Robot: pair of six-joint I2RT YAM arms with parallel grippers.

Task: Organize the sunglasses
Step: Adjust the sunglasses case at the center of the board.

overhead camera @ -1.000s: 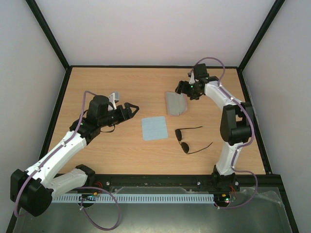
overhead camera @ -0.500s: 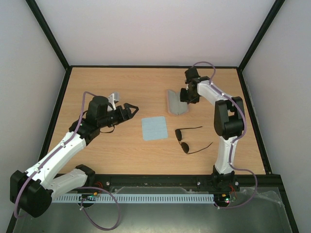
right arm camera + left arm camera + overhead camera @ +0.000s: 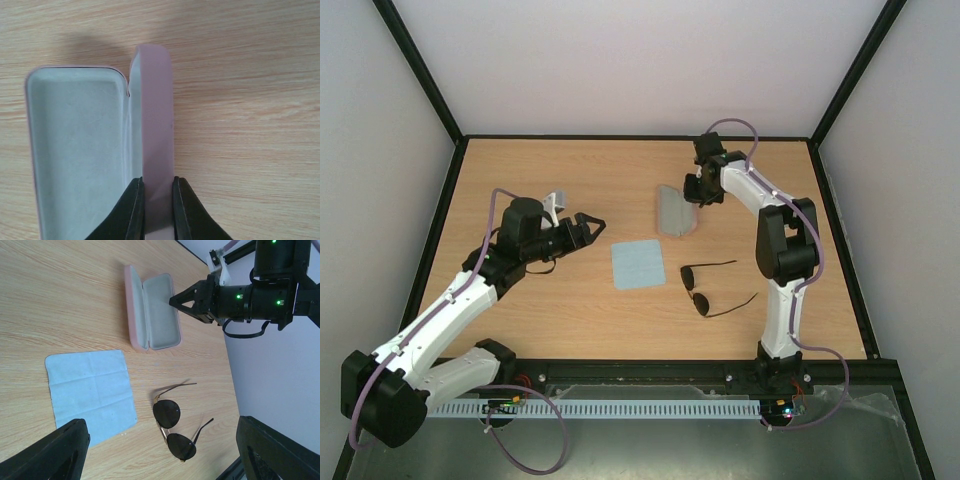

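Note:
The sunglasses (image 3: 705, 290) (image 3: 172, 427) lie unfolded on the table, right of centre, with nothing touching them. The pink case (image 3: 676, 212) (image 3: 152, 310) (image 3: 80, 150) lies open behind them, showing its grey lining. My right gripper (image 3: 691, 195) (image 3: 158, 200) (image 3: 173, 300) is shut on the case's pink right-hand edge, one finger on each side of it. My left gripper (image 3: 596, 230) hangs open above the table, left of the cloth. Its dark fingers (image 3: 65, 452) frame the sunglasses from a distance.
A light blue cloth (image 3: 638, 264) (image 3: 90, 392) lies flat between the left gripper and the sunglasses. A small white part (image 3: 556, 203) sits beside the left wrist. Black frame rails (image 3: 640, 137) border the wooden table (image 3: 570, 300).
The right gripper has swung in over the case's right edge and closed on it. The case has shifted slightly left. The left arm, cloth and sunglasses are unchanged.

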